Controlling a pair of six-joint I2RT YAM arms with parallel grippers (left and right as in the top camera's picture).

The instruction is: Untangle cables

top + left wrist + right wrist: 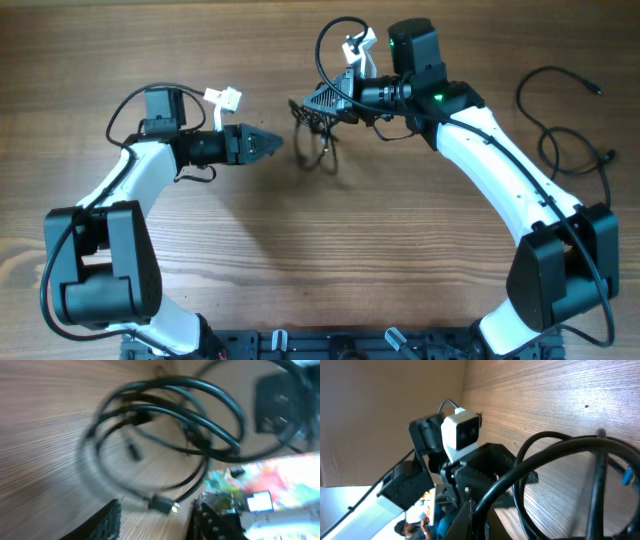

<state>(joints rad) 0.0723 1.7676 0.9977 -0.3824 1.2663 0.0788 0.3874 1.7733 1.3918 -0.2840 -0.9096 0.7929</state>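
Note:
A knotted bundle of thin black cables [315, 135] hangs from my right gripper [318, 104], which is shut on it and holds it above the table's far middle. In the right wrist view the black loops [555, 460] run out of the shut jaws [480, 520]. My left gripper [268, 144] is open and empty, just left of the bundle. In the left wrist view the blurred loops [170, 425] hang ahead of the open fingers [155, 520], and a small plug end [162, 505] lies between them. One separate loose cable [565, 130] lies at the far right.
The wooden table [300, 260] spreads below both arms. The left arm [445, 445] shows in the right wrist view behind the bundle. A black mount rail [330, 345] runs along the near edge.

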